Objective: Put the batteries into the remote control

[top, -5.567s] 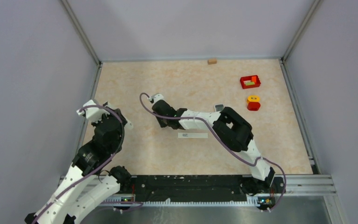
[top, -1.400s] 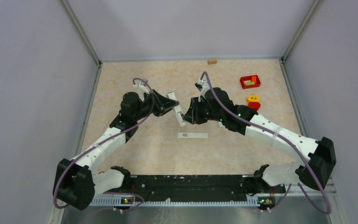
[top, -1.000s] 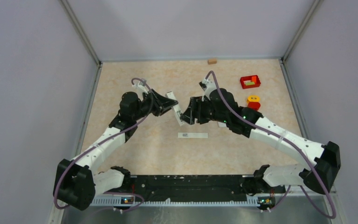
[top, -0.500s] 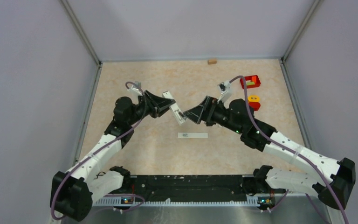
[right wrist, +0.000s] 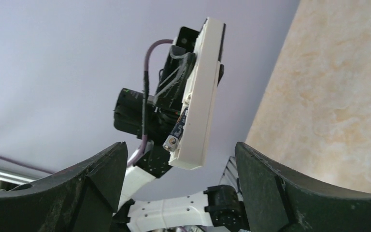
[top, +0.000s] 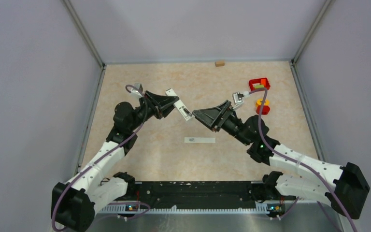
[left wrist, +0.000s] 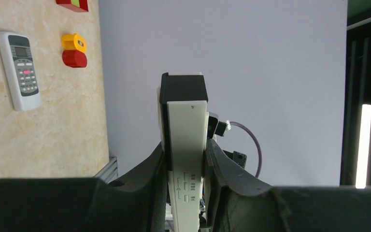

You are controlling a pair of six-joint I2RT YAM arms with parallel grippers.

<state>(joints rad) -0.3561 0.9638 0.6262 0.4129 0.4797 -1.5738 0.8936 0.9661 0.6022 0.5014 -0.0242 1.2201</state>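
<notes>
Holding remote control [right wrist: 204, 92] aloft in left gripper [top: 169, 103], fingers clamped on its long edges. Got one battery [right wrist: 178, 128] lying in the open bay, metal end toward the remote's lower end; can't tell about a second. Facing it with right gripper [top: 206, 116], jaws spread wide, gripping nothing. Far right: red bin [top: 259, 85] with green and orange bits inside. Also second buttoned handset [left wrist: 19, 70] flat on table [top: 149, 154].
</notes>
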